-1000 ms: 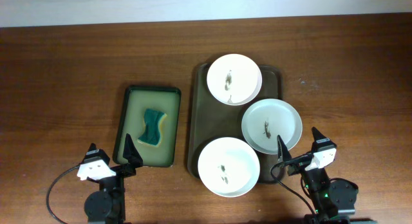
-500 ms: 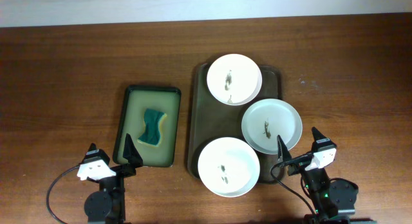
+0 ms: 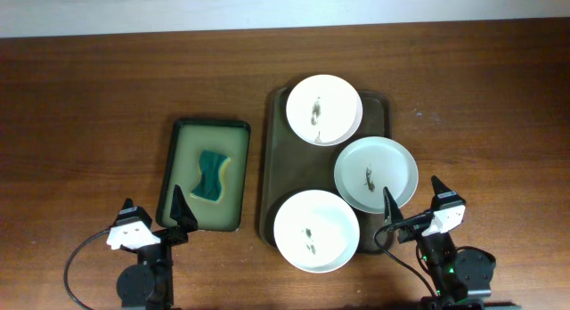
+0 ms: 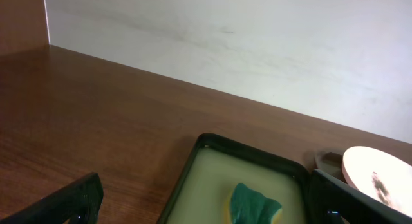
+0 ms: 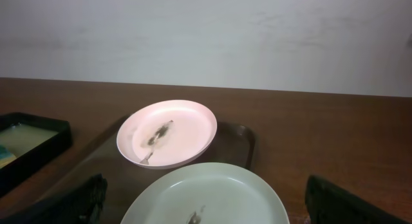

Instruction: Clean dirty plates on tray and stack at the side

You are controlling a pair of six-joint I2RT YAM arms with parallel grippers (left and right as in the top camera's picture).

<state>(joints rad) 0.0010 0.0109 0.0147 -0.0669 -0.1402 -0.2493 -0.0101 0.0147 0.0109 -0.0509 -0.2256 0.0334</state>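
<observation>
The tray (image 3: pixel 289 167) lies lengthwise on the bench (image 3: pixel 107 105), and all 3 plates are on it, each with a small dark smudge at its centre. The far plate (image 3: pixel 328 110) sits at the tray's far end, reaching past the rim. The middle plate (image 3: pixel 376 172) is at the tray's right side, hanging out over its right rim, with its edge just beside the far plate. The near plate (image 3: pixel 316 231) is at the tray's near end and reaches past the near rim. None of the plates is stacked, and none is off to the side of the tray. Just left of the tray, apart from it, lies a smaller black-rimmed green tray (image 3: pixel 212 123) with a green and yellow sponge (image 3: pixel 211 175) in it. The left fingers (image 3: pixel 181 210) are well left of the tray's near corner, spread wide and holding nothing. The right fingers (image 3: pixel 388 206) are just off the tray's near right corner, close to the middle plate, likewise spread wide and empty.
</observation>
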